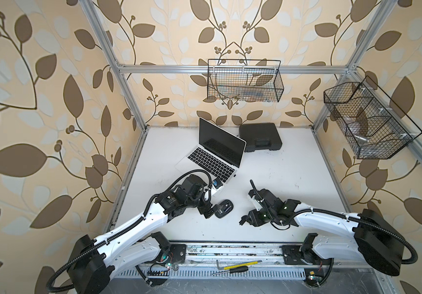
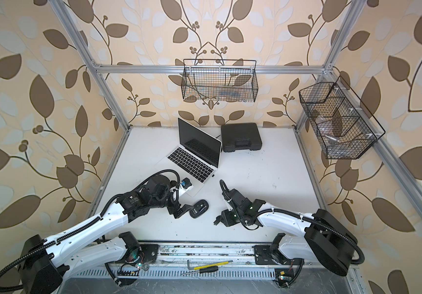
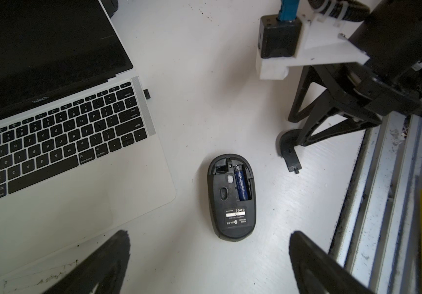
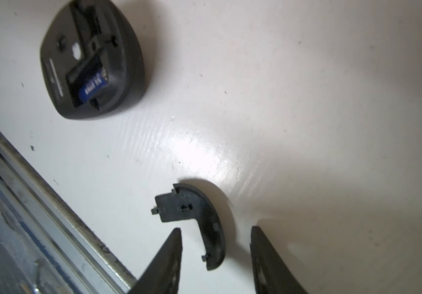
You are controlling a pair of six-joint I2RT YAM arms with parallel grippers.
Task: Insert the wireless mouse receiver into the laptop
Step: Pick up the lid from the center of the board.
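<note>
The silver laptop (image 1: 215, 157) (image 2: 192, 160) stands open at the back left of the table. The wireless mouse receiver (image 3: 147, 94) is a tiny black stub sticking out of the side of the laptop (image 3: 52, 127) by the keyboard's corner. A black mouse (image 1: 224, 208) (image 3: 231, 198) lies belly up, its blue battery showing. My left gripper (image 1: 208, 212) (image 3: 211, 257) hovers open just beside the mouse, holding nothing. My right gripper (image 1: 243, 220) (image 4: 216, 228) is closing, and the flat black cover piece (image 4: 199, 219) lies on the table between its fingers, touching neither.
A black plastic case (image 1: 259, 137) lies behind the laptop. Two wire baskets (image 1: 245, 81) (image 1: 367, 119) hang on the frame above the back and right edges. A yellow-handled hex key rests on the front rail below the table's edge.
</note>
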